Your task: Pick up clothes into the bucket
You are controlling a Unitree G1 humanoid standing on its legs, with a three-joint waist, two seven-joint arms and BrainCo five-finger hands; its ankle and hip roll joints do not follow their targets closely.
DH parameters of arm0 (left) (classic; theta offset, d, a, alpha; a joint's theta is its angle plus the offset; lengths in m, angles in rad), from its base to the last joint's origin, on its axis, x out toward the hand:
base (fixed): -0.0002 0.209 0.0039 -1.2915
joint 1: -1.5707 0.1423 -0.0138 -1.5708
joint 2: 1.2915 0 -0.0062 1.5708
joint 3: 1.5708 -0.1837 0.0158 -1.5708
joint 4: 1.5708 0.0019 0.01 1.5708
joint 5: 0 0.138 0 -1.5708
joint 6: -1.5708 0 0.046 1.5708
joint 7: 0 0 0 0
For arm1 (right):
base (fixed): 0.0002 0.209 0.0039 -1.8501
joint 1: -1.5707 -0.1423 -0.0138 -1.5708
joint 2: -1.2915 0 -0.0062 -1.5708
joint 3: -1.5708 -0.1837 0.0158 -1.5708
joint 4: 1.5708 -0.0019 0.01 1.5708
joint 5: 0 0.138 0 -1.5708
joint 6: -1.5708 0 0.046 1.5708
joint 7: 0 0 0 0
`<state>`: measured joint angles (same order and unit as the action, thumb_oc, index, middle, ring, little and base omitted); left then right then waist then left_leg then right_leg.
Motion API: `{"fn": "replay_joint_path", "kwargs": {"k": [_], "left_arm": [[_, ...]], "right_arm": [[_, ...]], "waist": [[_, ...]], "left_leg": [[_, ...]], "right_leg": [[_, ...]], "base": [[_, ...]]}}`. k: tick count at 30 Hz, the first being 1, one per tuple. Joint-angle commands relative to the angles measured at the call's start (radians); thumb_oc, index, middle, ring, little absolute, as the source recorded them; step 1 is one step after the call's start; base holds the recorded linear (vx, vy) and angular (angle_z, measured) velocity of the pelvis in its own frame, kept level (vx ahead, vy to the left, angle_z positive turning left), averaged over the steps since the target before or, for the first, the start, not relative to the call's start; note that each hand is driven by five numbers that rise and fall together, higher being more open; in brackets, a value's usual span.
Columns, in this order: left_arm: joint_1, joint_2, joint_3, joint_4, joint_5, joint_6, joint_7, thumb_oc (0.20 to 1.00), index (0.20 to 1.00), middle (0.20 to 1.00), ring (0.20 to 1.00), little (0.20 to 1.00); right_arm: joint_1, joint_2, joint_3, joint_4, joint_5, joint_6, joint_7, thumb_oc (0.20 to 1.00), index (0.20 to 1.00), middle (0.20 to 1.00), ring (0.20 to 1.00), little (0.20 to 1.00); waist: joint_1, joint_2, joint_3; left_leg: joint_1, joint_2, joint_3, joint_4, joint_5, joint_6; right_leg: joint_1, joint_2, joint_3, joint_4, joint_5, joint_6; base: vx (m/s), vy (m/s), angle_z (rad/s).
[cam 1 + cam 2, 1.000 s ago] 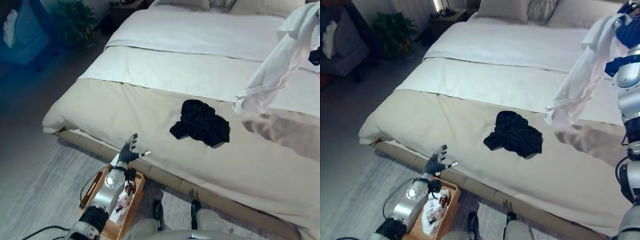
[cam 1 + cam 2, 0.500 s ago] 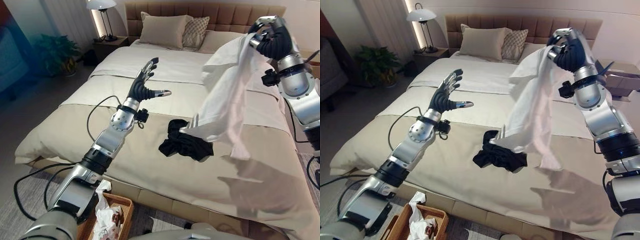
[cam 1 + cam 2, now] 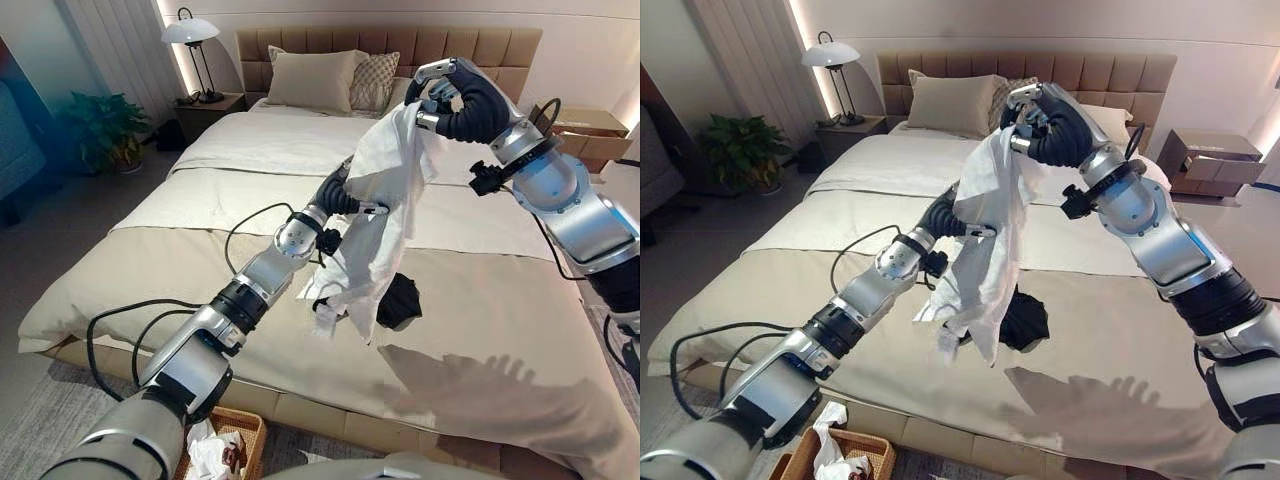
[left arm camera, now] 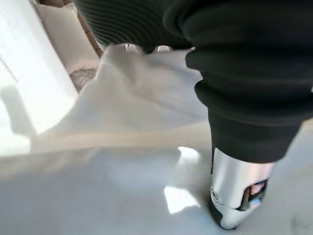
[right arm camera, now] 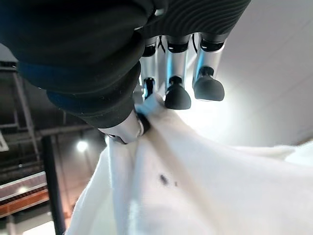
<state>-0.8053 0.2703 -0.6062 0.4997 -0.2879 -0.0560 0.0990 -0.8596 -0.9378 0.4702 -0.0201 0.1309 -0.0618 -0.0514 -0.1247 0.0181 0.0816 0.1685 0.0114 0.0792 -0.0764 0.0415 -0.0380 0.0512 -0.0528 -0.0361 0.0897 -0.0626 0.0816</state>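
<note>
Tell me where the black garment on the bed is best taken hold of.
Judging by its pose, the black garment lies crumpled in a low heap on the bed; take its raised middle folds from above, after the hanging white shirt clears it.

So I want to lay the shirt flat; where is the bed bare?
Bare: the beige bedspread left of the black garment, and the white sheet below the pillows. Crowded: mid-bed, where the right robot hand dangles the white shirt and the left robot hand reaches in.

Wide bed [image 3: 200,270] under beige and white covers; black garment [image 3: 400,300] lying mid-bed, pillows [image 3: 310,80] propped at the head edge.
</note>
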Motion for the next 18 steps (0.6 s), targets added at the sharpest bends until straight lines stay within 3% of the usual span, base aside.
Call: {"fn": "replay_joint_path", "kwargs": {"k": [1,7,12,13,14,15,16,17,18], "left_arm": [[-0.110,-0.041,-0.015,0.099,0.057,-0.013,-0.003,1.000,1.000,1.000,1.000,1.000],[-0.096,-0.085,-0.032,0.126,0.027,-0.001,-0.036,1.000,1.000,1.000,1.000,1.000],[-0.089,-0.081,-0.072,0.088,-0.134,0.011,-0.121,1.000,1.000,1.000,1.000,1.000],[-0.088,-0.063,-0.106,0.049,-0.284,0.030,-0.182,0.896,0.896,0.896,0.896,0.896],[-0.089,-0.048,-0.113,0.033,-0.354,0.030,-0.198,0.642,0.642,0.642,0.642,0.642],[-0.082,-0.035,-0.125,0.010,-0.427,0.047,-0.222,0.501,0.501,0.501,0.501,0.501],[-0.082,-0.034,-0.125,0.009,-0.428,0.047,-0.221,0.285,0.285,0.285,0.285,0.285],[-0.077,-0.001,-0.139,-0.009,-0.474,0.053,-0.240,0.200,0.200,0.200,0.200,0.200],[-0.070,0.015,-0.143,-0.024,-0.504,0.061,-0.251,0.200,0.200,0.200,0.200,0.200]], "right_arm": [[-0.098,0.023,-0.043,-0.042,0.043,-0.060,-0.030,0.200,0.200,0.200,0.200,0.200],[-0.090,0.069,-0.065,-0.089,0.042,-0.073,-0.035,0.200,0.200,0.200,0.200,0.200],[-0.087,0.088,-0.061,-0.098,0.062,-0.072,-0.019,0.200,0.200,0.200,0.200,0.200],[-0.089,0.093,-0.052,-0.103,0.077,-0.073,-0.013,0.200,0.200,0.200,0.200,0.200],[-0.091,0.093,-0.046,-0.099,0.083,-0.075,-0.010,0.200,0.200,0.200,0.200,0.200],[-0.094,0.096,-0.038,-0.097,0.088,-0.076,-0.008,0.200,0.200,0.200,0.200,0.200],[-0.094,0.096,-0.038,-0.096,0.088,-0.076,-0.008,0.200,0.200,0.200,0.200,0.200],[-0.098,0.102,-0.023,-0.084,0.085,-0.076,-0.007,0.200,0.200,0.200,0.200,0.200],[-0.096,0.102,-0.019,-0.077,0.082,-0.075,-0.008,0.200,0.200,0.200,0.200,0.200]], "waist": [[0.012,-0.048,-0.048],[0.016,-0.045,-0.045],[0.015,-0.039,-0.046],[0.010,-0.036,-0.050],[0.009,-0.034,-0.052],[0.008,-0.033,-0.054],[0.008,-0.033,-0.054],[0.006,-0.032,-0.056],[0.006,-0.032,-0.055]], "left_leg": [[-0.026,-0.031,-0.035,0.108,-0.121,0.004],[-0.024,-0.032,-0.045,0.101,-0.116,0.006],[-0.026,-0.033,-0.046,0.096,-0.111,0.006],[-0.024,-0.033,-0.046,0.091,-0.108,0.005],[-0.024,-0.032,-0.046,0.089,-0.107,0.004],[-0.024,-0.032,-0.046,0.087,-0.106,0.003],[-0.024,-0.032,-0.046,0.087,-0.106,0.003],[-0.023,-0.031,-0.045,0.083,-0.103,0.001],[-0.021,-0.031,-0.044,0.081,-0.103,0.000]], "right_leg": [[0.034,-0.096,-0.045,-0.039,0.044,0.074],[0.038,-0.097,-0.054,-0.047,0.046,0.074],[0.037,-0.099,-0.057,-0.049,0.052,0.075],[0.038,-0.099,-0.058,-0.053,0.055,0.075],[0.039,-0.099,-0.058,-0.055,0.056,0.075],[0.038,-0.098,-0.059,-0.056,0.057,0.076],[0.038,-0.098,-0.059,-0.057,0.058,0.076],[0.038,-0.098,-0.059,-0.058,0.060,0.076],[0.039,-0.098,-0.059,-0.060,0.062,0.076]], "base": [[0.00,0.000,0.00],[0.00,-0.004,0.01],[0.00,0.000,0.00],[0.00,0.000,0.00],[0.00,0.000,0.00],[0.00,0.000,0.00],[0.00,0.000,0.00],[0.00,0.000,0.00],[0.04,0.001,0.01]]}}
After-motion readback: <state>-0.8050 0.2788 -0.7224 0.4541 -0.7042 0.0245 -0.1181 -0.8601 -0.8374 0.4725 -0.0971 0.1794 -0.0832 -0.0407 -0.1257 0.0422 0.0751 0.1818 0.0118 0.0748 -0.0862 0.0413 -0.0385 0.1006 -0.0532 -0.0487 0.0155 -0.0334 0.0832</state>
